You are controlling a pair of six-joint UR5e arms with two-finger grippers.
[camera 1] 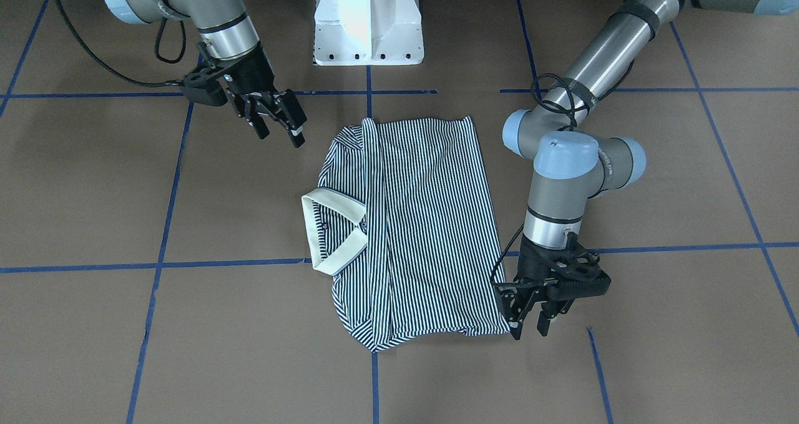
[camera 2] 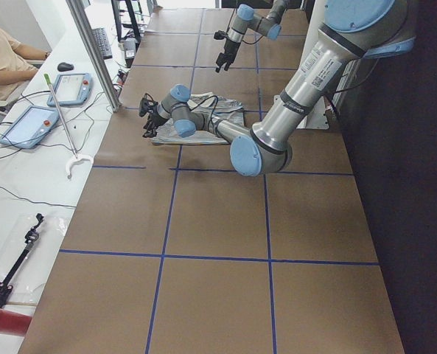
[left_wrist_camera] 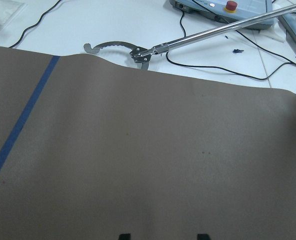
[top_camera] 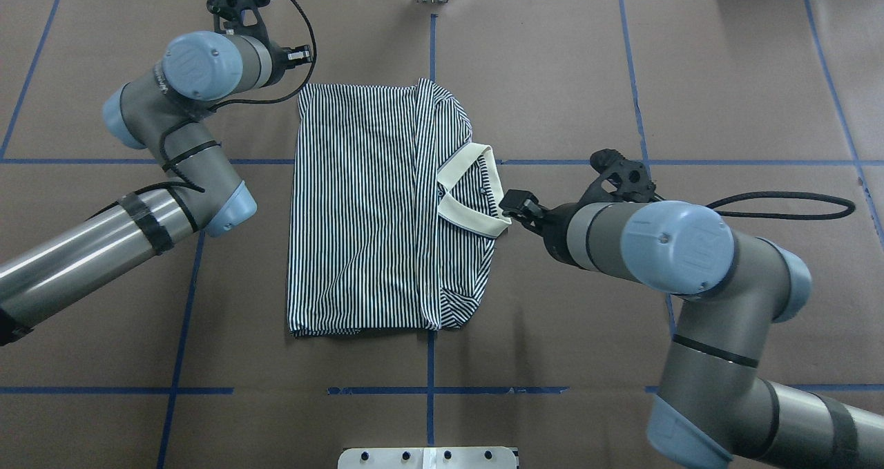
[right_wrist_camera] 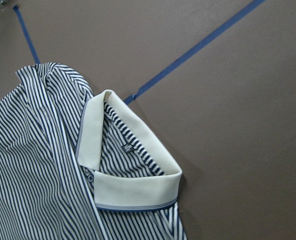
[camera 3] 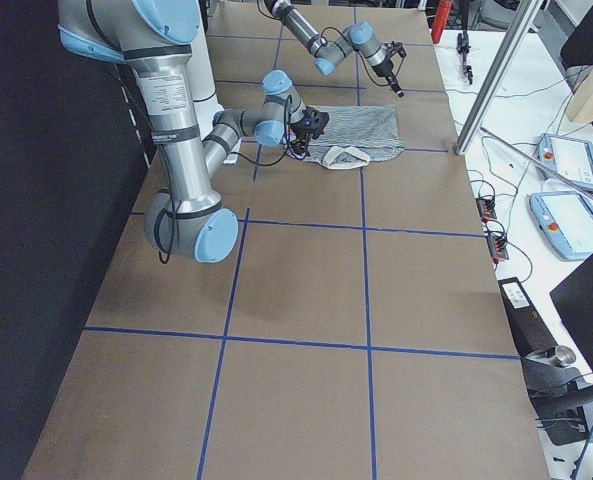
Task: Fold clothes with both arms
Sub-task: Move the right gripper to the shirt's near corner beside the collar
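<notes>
The striped polo shirt [camera 1: 431, 224] lies flat on the brown table, folded into a rectangle, with its cream collar [camera 1: 334, 233] sticking out on the robot's right side. It also shows in the overhead view [top_camera: 359, 213] and the right wrist view [right_wrist_camera: 33, 175]. My left gripper [camera 1: 529, 324] is open and empty, low beside the shirt's far corner on the left. Its fingertips [left_wrist_camera: 124, 236] show only bare table between them. My right gripper [camera 1: 281, 130] is open and empty, raised off the table. In the overhead view it [top_camera: 514, 206] appears next to the collar [top_camera: 469, 193].
The white pedestal base [camera 1: 368, 30] stands at the robot's side of the table. Blue tape lines [camera 1: 168, 193] grid the brown surface. Past the far table edge lie a metal rod with a hook [left_wrist_camera: 197, 37], cables and control pendants [camera 2: 30, 125]. An operator [camera 2: 4, 51] sits there.
</notes>
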